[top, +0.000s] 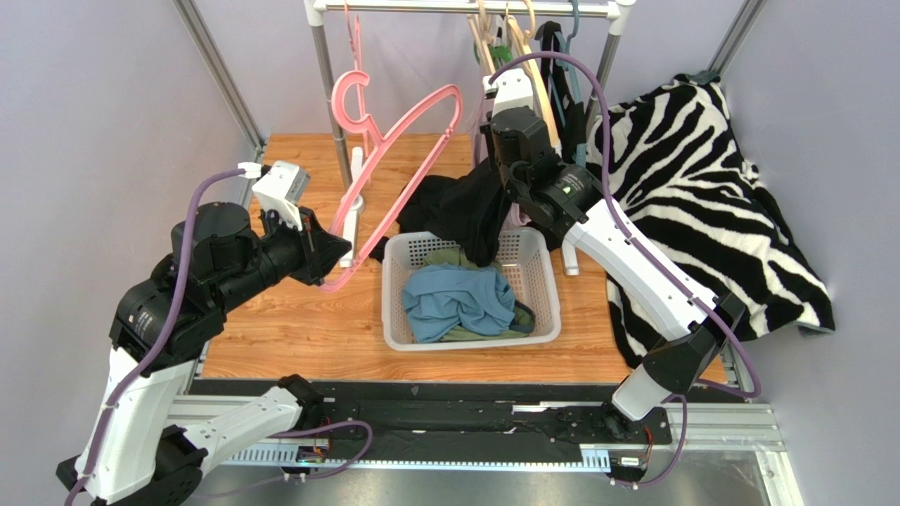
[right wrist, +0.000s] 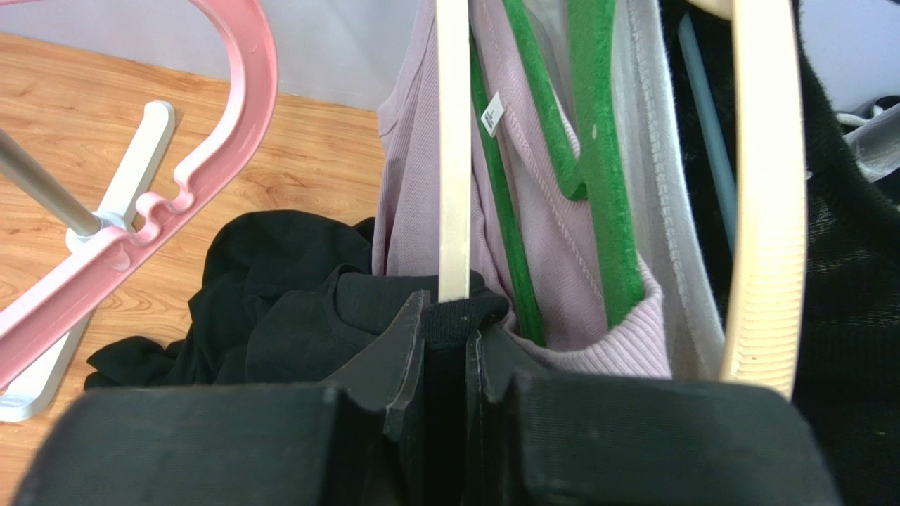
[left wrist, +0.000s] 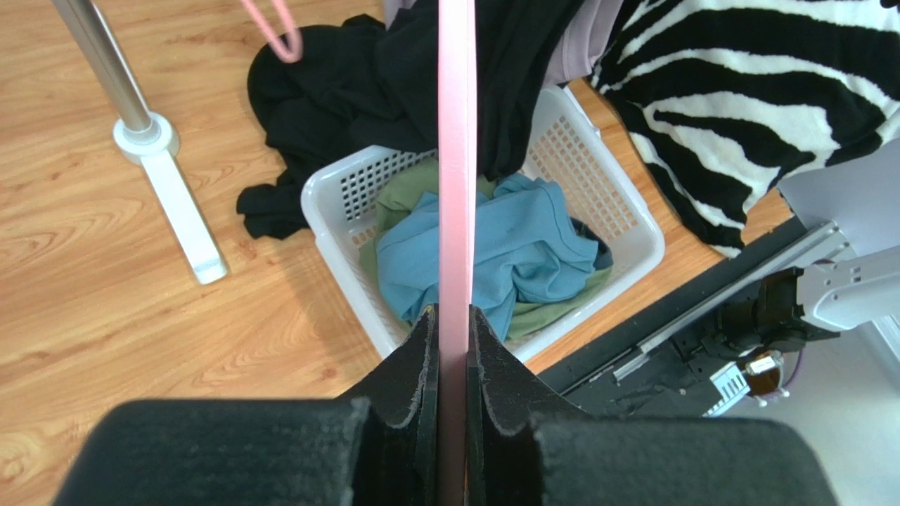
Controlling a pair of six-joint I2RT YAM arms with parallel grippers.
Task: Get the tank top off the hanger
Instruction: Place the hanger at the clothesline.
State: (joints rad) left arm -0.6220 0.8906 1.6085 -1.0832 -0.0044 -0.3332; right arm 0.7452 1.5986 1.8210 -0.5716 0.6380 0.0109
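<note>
Top view: at centre left, the left pincer (top: 330, 256) clamps the low end of the pink hanger (top: 407, 158). Just right of centre, the right pincer (top: 494, 200) is closed on the black tank top (top: 454, 216), which drapes over the rear rim of the white basket (top: 393, 316).

Left wrist view: the hanger bar runs up from the closed pincer, with the tank top at upper centre.

Right wrist view: black fabric is pinched at bottom centre and spills left onto the counter (right wrist: 106, 127).

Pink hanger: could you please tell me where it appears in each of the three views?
Top external: hanger slants left of centre, down to the left gripper.
Left wrist: upright strip down the middle.
Right wrist: upper left, running to the left edge.
Shared landmark: black garment beside it.
</note>
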